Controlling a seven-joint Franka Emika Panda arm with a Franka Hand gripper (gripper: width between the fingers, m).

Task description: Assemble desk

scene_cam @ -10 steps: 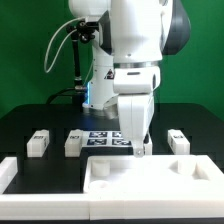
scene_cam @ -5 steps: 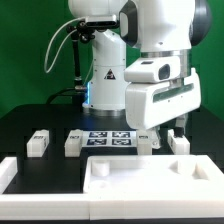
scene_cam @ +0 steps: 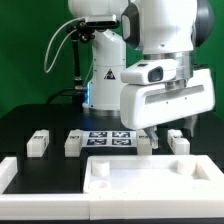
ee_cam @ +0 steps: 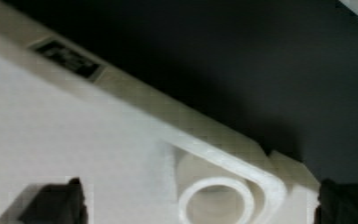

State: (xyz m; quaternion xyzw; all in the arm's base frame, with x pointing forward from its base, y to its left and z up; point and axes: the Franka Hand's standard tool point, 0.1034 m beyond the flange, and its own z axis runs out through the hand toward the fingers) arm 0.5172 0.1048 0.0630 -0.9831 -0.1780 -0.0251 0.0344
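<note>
Gripper [scene_cam: 172, 132] is spread wide, holding nothing, hanging above the corner socket [ee_cam: 211, 198] of the desk's tabletop [scene_cam: 150, 178] (it's nearest the camera); loose legs [scene_cam: 38, 142] line up behind, one crowding the fingers on the exterior view's right; marker board [scene_cam: 110, 138] sits among them.

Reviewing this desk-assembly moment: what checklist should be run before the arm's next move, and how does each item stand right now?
1. Claw open and empty: ok. The fingers are wide apart with nothing gripped.
2. Tabletop lying flat at the front of the table: ok.
3. Corner socket under the claw free: ok. No leg sits in it.
4. All four legs accounted for: ok. The first leg, second leg and third leg stand loose behind the tabletop; so does the fourth.
5. Clearance between claw and tabletop: cannot tell.
</note>
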